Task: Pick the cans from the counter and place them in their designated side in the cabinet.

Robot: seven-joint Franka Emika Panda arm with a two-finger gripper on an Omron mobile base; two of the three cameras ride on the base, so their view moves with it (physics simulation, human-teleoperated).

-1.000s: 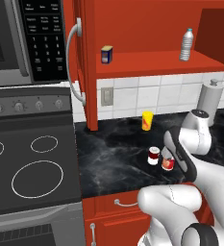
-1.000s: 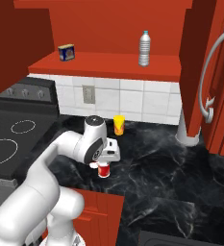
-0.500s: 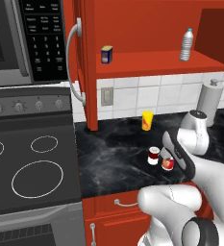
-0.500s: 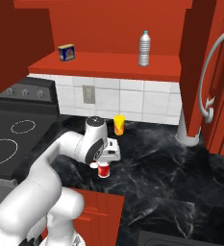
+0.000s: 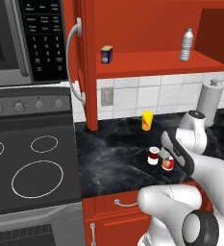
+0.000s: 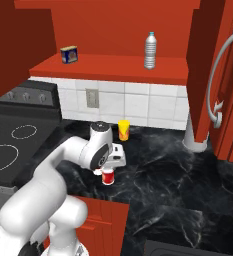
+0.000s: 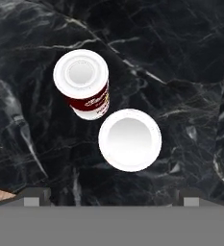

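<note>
The tool (image 5: 172, 153) hangs spread wide and empty above the two cans on the table (image 5: 113, 158); the red can (image 7: 130, 140) sits ahead of the fingers and a little to the right, just beside the maroon can (image 7: 84, 86); centre over the red can, descend straight, then close without nudging the neighbour.

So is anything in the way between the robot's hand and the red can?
Nothing visible is. The open end effector hangs a little off-centre over the red can, only air between them; the maroon can stands beside it.
</note>
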